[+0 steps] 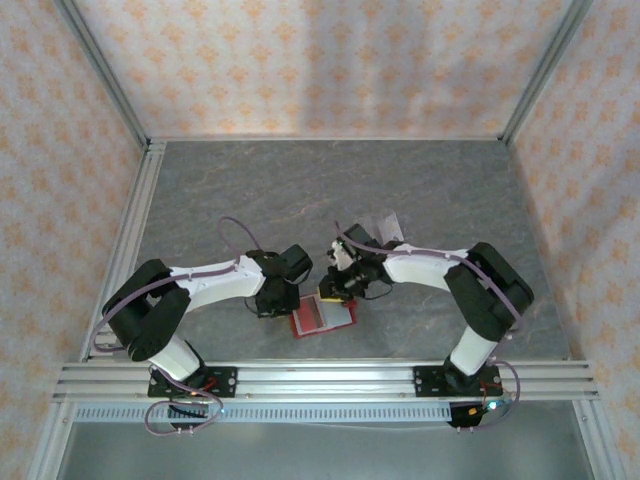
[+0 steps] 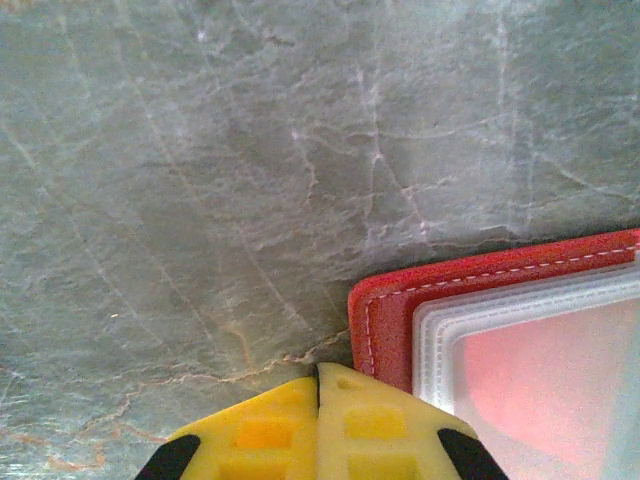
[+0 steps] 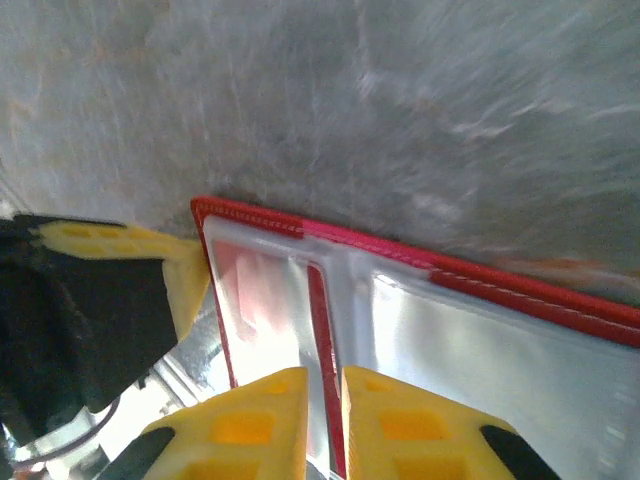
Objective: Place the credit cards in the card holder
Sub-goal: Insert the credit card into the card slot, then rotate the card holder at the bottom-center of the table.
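Observation:
The red card holder (image 1: pixel 325 318) lies open on the grey table between both arms, pale sleeves facing up. My left gripper (image 1: pixel 277 303) is shut and empty, its yellow tips (image 2: pixel 320 368) resting at the holder's red stitched corner (image 2: pixel 390 310). My right gripper (image 1: pixel 338 292) hangs over the holder's middle. Its jaws (image 3: pixel 325 375) are slightly open and empty, above the red fold between the sleeves. The left gripper's fingers (image 3: pixel 185 280) touch the holder's left edge.
A clear slotted rack (image 1: pixel 385 225) stands just behind the right gripper. An aluminium rail (image 1: pixel 320 380) runs along the near edge under the arm bases. Patterned walls with metal posts (image 1: pixel 140 190) close in the grey tabletop.

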